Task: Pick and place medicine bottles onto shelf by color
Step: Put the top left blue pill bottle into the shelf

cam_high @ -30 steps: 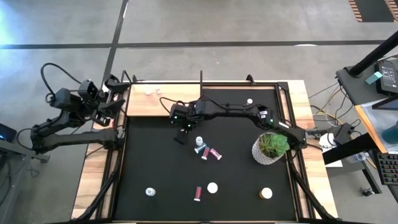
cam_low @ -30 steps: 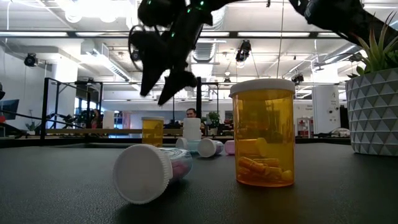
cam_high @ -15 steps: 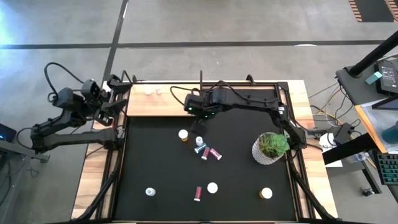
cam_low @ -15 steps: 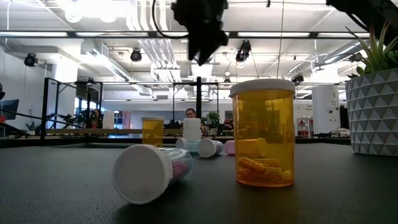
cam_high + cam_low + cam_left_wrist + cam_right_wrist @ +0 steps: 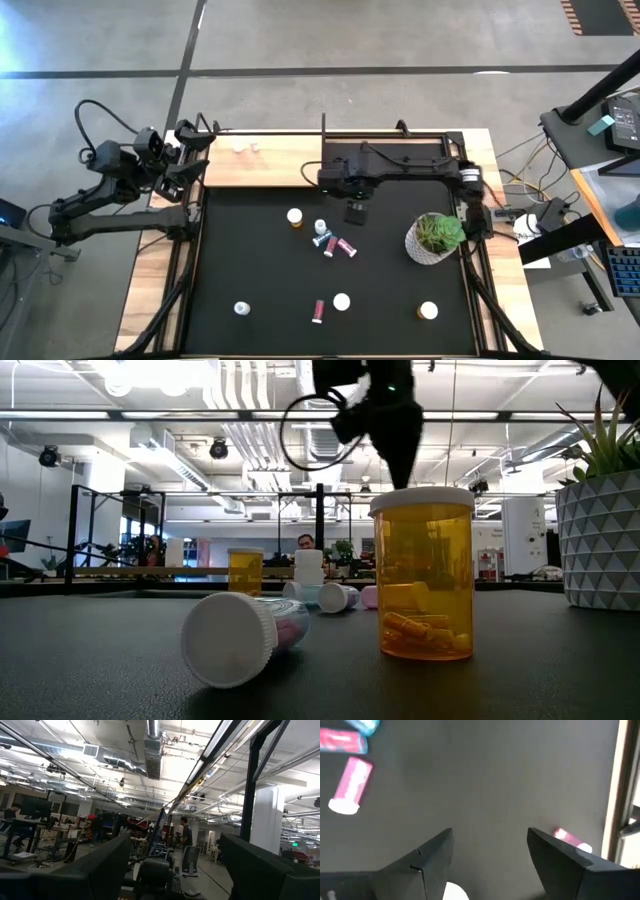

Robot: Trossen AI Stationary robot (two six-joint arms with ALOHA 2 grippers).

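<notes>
Right gripper (image 5: 354,212) is hovering over the black desk mat (image 5: 250,270), fingers (image 5: 427,860) parted, gripping nothing. Left gripper (image 5: 190,150), fingers wide apart, is waiting off the desk. Small white-capped medicine bottles (image 5: 335,244) are lying scattered; two white ones (image 5: 246,147) are standing on the pale wooden shelf (image 5: 270,165).

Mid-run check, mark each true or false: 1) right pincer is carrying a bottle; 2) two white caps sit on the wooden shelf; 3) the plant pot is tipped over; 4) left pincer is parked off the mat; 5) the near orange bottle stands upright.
1) False: the right pincer is open and empty above the black mat.
2) True: two white-capped bottles stand on the shelf.
3) False: the plant pot stands upright.
4) True: the left pincer is open, beyond the mat's left edge.
5) True: the orange bottle is upright.
</notes>
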